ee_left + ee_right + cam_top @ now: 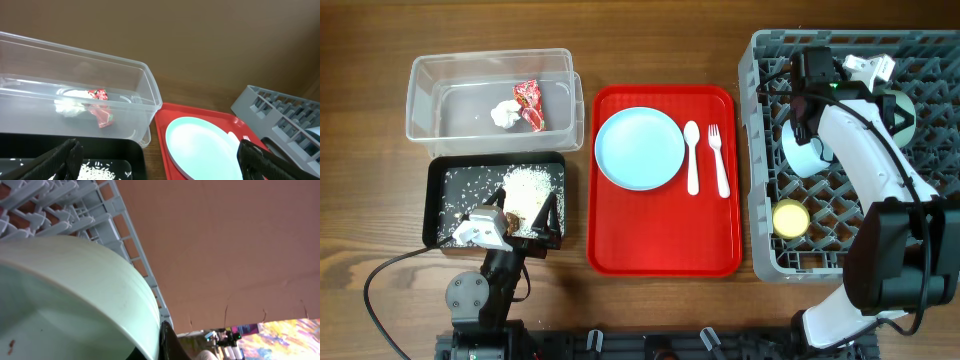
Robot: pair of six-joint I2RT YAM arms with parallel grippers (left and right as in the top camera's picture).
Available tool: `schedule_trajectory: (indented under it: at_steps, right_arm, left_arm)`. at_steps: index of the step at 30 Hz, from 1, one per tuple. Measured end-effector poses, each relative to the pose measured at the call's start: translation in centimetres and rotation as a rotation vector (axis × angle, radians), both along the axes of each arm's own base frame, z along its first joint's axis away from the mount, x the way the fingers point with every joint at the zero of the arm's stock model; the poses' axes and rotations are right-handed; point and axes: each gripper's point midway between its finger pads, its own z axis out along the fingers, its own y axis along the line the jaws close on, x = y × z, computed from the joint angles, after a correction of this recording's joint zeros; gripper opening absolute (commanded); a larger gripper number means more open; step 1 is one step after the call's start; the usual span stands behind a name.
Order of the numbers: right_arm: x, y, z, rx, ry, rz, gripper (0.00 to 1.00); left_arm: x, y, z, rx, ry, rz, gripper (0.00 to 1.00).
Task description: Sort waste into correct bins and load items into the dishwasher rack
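The clear tub [420, 95] holds the white tissue [503, 114] and the red wrapper [528, 103]; both also show in the left wrist view [70, 106] [100, 115]. The black tray [435, 200] holds rice [528, 185]. My left gripper [530, 212] [160, 167] is open and empty over the black tray's near right corner. The light-blue plate [640, 148] [205, 145], spoon [692, 160] and fork [718, 160] lie on the red tray. My right gripper [807, 128] [162, 347] is shut on the rim of a pale bowl [807, 157] [65, 295] inside the grey rack [760, 200]. The bowl looks pale green from overhead and greenish at the wrist.
The red tray [660, 245] lies between the black tray and the rack. In the rack, the yellow cup [790, 217] sits near the front left and a pale green bowl [903, 115] stands at the back right. My right arm stretches over the rack's right half.
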Motion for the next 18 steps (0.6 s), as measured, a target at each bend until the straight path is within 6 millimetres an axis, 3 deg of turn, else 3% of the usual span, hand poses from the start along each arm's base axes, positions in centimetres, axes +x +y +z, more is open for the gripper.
schedule_trajectory:
  at_steps: [7, 13, 18]
  right_arm:
    - [0.1, -0.4, 0.0, -0.003, 0.025, 0.001, 0.04]
    - [-0.1, -0.3, -1.9, -0.012, 0.075, 0.018, 0.04]
    - [0.4, 1.1, -2.1, -0.019, 0.107, 0.064, 0.04]
  left_arm:
    - [0.0, 0.0, 0.0, 0.0, 0.0, 0.0, 1.0]
    - [0.0, 0.0, 0.0, 0.0, 0.0, 0.0, 1.0]
    - [0.0, 0.0, 0.0, 0.0, 0.001, 0.0, 1.0]
